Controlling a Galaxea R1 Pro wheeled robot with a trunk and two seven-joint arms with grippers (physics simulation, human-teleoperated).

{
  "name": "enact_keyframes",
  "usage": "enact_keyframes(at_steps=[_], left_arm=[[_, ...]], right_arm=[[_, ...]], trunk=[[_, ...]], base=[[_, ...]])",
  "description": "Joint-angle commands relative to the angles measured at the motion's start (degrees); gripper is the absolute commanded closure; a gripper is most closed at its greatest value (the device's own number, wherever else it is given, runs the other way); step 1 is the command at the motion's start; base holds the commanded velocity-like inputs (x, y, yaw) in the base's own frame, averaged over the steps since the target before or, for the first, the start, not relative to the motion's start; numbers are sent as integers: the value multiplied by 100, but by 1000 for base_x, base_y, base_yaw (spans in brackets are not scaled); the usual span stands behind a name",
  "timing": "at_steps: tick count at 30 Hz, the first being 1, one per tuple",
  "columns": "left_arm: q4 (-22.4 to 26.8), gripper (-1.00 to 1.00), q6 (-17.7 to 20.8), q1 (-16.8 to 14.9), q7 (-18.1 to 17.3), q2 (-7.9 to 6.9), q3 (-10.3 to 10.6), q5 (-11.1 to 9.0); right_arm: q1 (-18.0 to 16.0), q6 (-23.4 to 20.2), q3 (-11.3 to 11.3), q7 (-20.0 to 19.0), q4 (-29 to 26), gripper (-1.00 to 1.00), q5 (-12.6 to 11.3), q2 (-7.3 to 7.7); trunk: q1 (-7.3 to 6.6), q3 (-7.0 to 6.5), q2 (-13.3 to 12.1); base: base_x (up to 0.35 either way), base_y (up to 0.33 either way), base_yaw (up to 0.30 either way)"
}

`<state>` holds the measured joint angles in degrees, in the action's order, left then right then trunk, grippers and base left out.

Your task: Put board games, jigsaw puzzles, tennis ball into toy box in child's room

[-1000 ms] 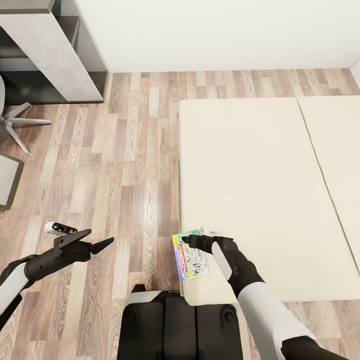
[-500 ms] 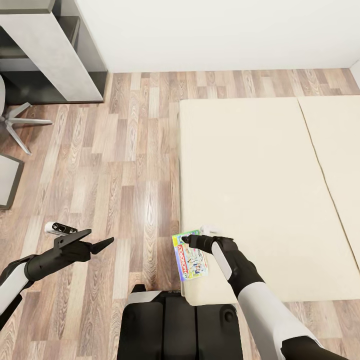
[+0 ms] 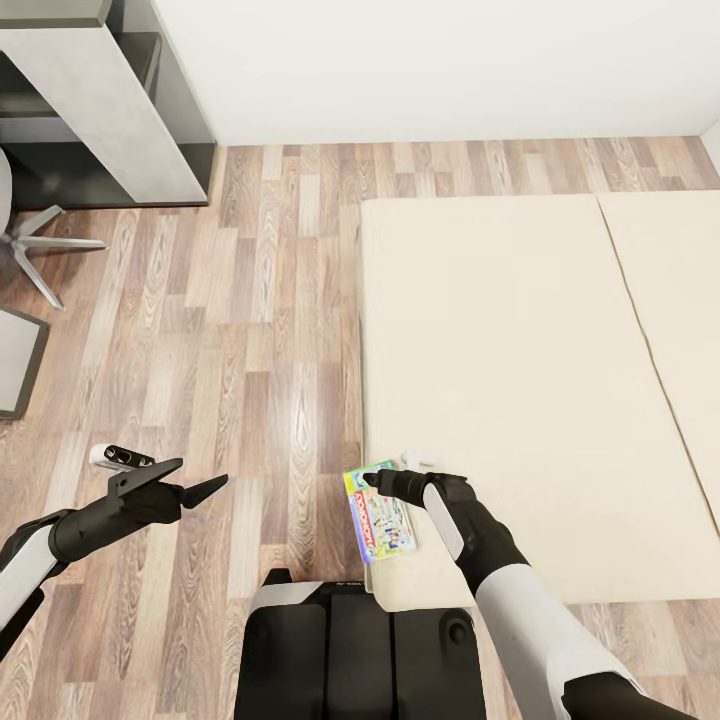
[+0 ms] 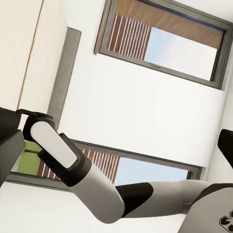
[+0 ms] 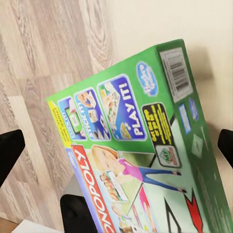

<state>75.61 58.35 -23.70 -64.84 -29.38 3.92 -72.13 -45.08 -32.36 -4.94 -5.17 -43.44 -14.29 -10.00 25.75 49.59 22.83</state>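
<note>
The Monopoly box (image 3: 379,520) lies at the near left corner of the bed (image 3: 520,380), overhanging the mattress edge toward the wooden floor (image 3: 230,330). It looks like a flat, stiff cardboard box with a glossy printed skin, so I judge it light and rigid but likely to slide between smooth pads. A pinch across its thin thickness at an edge would probably hold it best; the overhanging side gives the fingers room to get under it.

In the head view the right gripper (image 3: 388,478) sits at the far end of the box, at or just over its top edge. In the right wrist view the box (image 5: 141,160) takes up the middle of the picture, tilted, with 1 dark fingertip (image 5: 9,150) at one side and another at the opposite edge, both clear of the cardboard. So the right fingers stand wide apart, straddling the box without clamping it; whether they touch it I cannot tell.

The left gripper (image 3: 190,488) hangs over the floor well apart from the bed, its fingers spread and holding nothing. The desk (image 3: 100,100) stands in the far left corner of the room.
</note>
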Motion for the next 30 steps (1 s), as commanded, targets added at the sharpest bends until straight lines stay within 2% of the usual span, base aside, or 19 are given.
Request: enact_keyframes(at_steps=[1,30], left_arm=[[-2,-100,27,-3,-11,-6,13,-21],[-1,-100,27,-3,-11,-6,13,-21]], right_arm=[[-1,-26,2,-10,-7,-100,5,0],[7,103,10,52,-33,-100,19,0]], trunk=[[3,6,9],[3,6,9]], base=[[0,0,0],[0,0,0]])
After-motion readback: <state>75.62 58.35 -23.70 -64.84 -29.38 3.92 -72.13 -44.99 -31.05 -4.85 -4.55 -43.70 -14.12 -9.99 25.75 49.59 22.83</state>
